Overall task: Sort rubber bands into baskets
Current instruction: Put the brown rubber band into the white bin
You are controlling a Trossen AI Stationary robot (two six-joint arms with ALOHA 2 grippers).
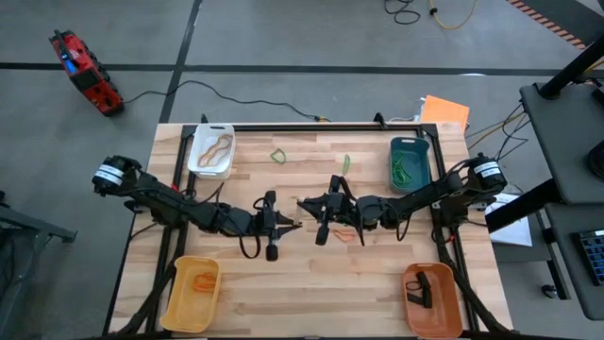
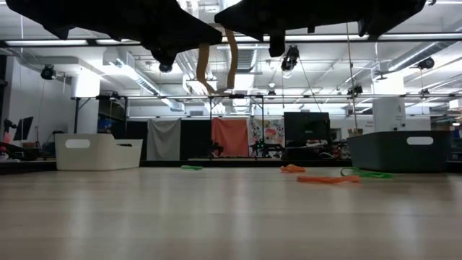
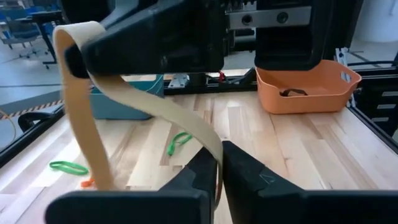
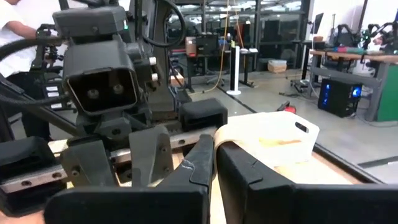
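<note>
A wide tan rubber band point(image 3: 149, 106) hangs in the air over the table's middle, between my two grippers. My left gripper point(image 1: 293, 225) and my right gripper point(image 1: 305, 205) meet tip to tip there, both shut on it. In the low view the tan band point(image 2: 216, 65) loops well above the tabletop. The white basket point(image 1: 211, 151) holds tan bands, the teal basket point(image 1: 410, 162) green ones. One orange band lies in the yellow basket point(image 1: 193, 293), a black one in the orange basket point(image 1: 432, 300). My left gripper pinches one strand of the tan band point(image 3: 213, 149) between its two fingers, coming in about level from the table's left. The band runs up from there to the other gripper, clear of the table. My right gripper pinches the band's other end point(image 4: 231, 133) between its two fingers, about level from the table's right. In the left wrist view the band wraps around this gripper's finger point(image 3: 78, 46).
Loose bands lie on the wood: two green ones point(image 1: 279, 156) point(image 1: 346, 162) toward the far edge and an orange one point(image 1: 351, 236) under the right arm. The baskets stand at the table's four corners. A black frame borders the tabletop.
</note>
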